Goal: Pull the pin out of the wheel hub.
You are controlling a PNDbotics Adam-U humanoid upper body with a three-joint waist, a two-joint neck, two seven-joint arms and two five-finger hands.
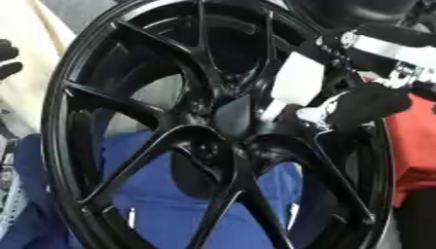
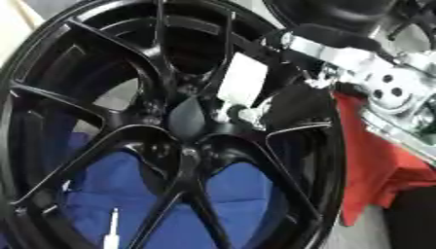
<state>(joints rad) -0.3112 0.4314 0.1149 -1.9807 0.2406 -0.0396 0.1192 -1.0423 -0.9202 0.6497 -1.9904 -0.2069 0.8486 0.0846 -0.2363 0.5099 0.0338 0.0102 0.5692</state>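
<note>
Landmark: the centre cap point(image 1: 231, 115) of the black wheel point(image 1: 85, 73), which stands upright and fills your view; every place below is given from it.
Right hand: your right hand point(image 1: 366, 104) comes in from the upper right and sits just right of the cap, its black fingers point(image 2: 285, 109) curled in toward the hub and closed on something small and silvery.
Pin: the silver stub point(image 2: 247, 114) just right of the cap, at your fingertips, looks like the pin; how much of it sits inside the hub is hidden by the fingers and the spokes.
White part: a white flat piece point(image 1: 298, 80) stands above and right of the cap, between two spokes, touching or just beside your fingers; you cannot tell whether it belongs to the pin or to the hand.
Left hand: your left hand point(image 1: 7, 58) shows only as dark fingers far left of the cap, at the picture's edge, outside the rim; you cannot tell whether they are spread or curled.
Done: the reach and, as it seems, the pinch on the pin.
Left to do: the pull itself; the pin sits right against the hub, so judge it as not yet drawn out.
Below the cap: blue cloth point(image 1: 170, 204) shows through the spokes.
</note>
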